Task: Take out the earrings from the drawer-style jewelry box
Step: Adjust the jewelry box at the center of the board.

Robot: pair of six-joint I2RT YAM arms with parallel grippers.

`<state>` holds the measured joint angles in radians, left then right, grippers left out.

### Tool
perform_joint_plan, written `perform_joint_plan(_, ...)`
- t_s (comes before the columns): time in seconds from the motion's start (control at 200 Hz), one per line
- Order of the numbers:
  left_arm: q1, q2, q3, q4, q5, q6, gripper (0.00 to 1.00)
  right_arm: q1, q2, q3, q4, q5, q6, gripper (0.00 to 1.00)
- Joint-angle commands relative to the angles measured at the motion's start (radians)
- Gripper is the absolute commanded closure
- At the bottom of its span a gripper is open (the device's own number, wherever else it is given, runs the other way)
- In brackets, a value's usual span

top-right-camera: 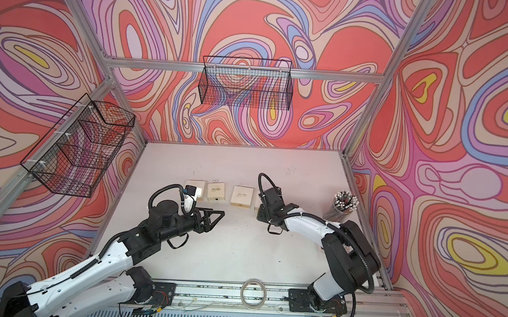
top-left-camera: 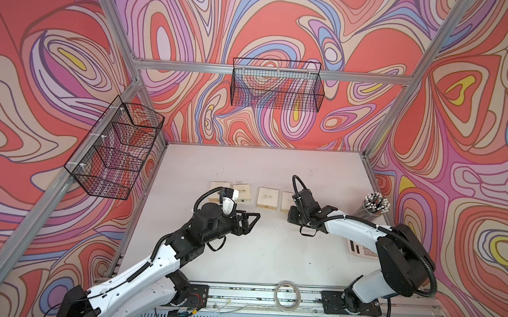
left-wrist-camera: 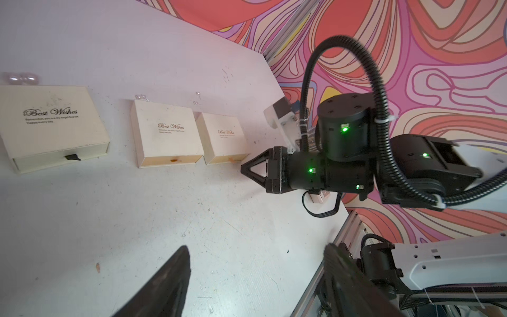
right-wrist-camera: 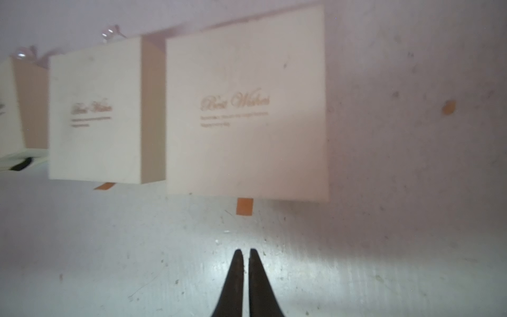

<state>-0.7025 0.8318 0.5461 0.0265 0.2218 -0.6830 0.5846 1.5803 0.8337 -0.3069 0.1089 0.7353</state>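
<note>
Your right claw (right-wrist-camera: pixel 243 256), shut and empty, points at the orange tab (right-wrist-camera: pixel 244 206) of the nearest box (right-wrist-camera: pixel 247 109); left claw (left-wrist-camera: pixel 256 247) stands wide, holding nothing. Earrings (right-wrist-camera: pixel 108 32) lie at upper left, on the table (right-wrist-camera: pixel 384 247) behind the boxes; judge them light, slippery, easily bent, and pinch each by its pearl
</note>
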Motion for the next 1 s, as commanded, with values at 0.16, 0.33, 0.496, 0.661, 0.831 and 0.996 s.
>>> perform_joint_plan(0.16,0.006,-0.014,-0.006,-0.057,-0.036,0.011,0.22,0.006,0.089,0.057,0.040,0.060,0.038,0.94)
perform_joint_plan(0.33,0.008,-0.002,-0.011,-0.047,-0.033,0.004,0.22,0.006,0.129,0.092,0.042,0.070,0.041,0.93)
perform_joint_plan(0.496,0.008,0.001,-0.009,-0.046,-0.035,0.008,0.22,0.005,0.151,0.113,0.047,0.093,0.047,0.93)
perform_joint_plan(0.661,0.010,0.003,-0.011,-0.049,-0.038,0.009,0.22,0.005,0.174,0.146,0.034,0.099,0.044,0.93)
perform_joint_plan(0.831,0.009,-0.002,-0.013,-0.049,-0.036,0.008,0.22,0.001,0.175,0.172,0.016,0.117,0.046,0.93)
perform_joint_plan(0.996,0.011,-0.013,-0.014,-0.059,-0.041,0.009,0.22,-0.004,0.191,0.165,0.004,0.130,0.050,0.93)
